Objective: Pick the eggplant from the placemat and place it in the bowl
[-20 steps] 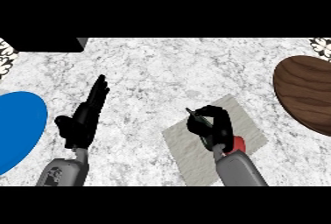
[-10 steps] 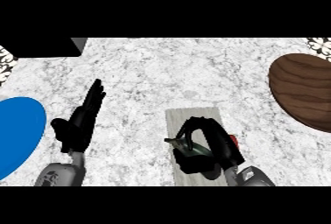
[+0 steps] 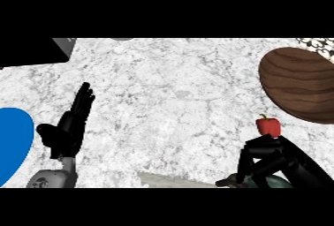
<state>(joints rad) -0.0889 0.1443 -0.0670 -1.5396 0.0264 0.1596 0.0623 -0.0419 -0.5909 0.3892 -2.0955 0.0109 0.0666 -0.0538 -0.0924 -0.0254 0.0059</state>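
Since the earlier pictures the view has shifted, so that the right hand now sits at the lower right corner and the placemat is almost cut off by the lower edge. The right hand is seen with its fingers curled downward around a dark greenish rounded thing, which is judged to be the eggplant, though most of it is hidden. It can be said that the hand is closed on it. Whether the eggplant is already lifted from the placemat cannot be told.

Just above the hand a small red pepper stands on the desk, between the hand and the brown wooden bowl at the upper right. The bowl has come nearer in the view, so the carrying step seems to be at hand; the pepper should be avoided on the way.

At the left the left hand is resting open, fingers up, beside a blue plate. A black object is seen at the upper left.
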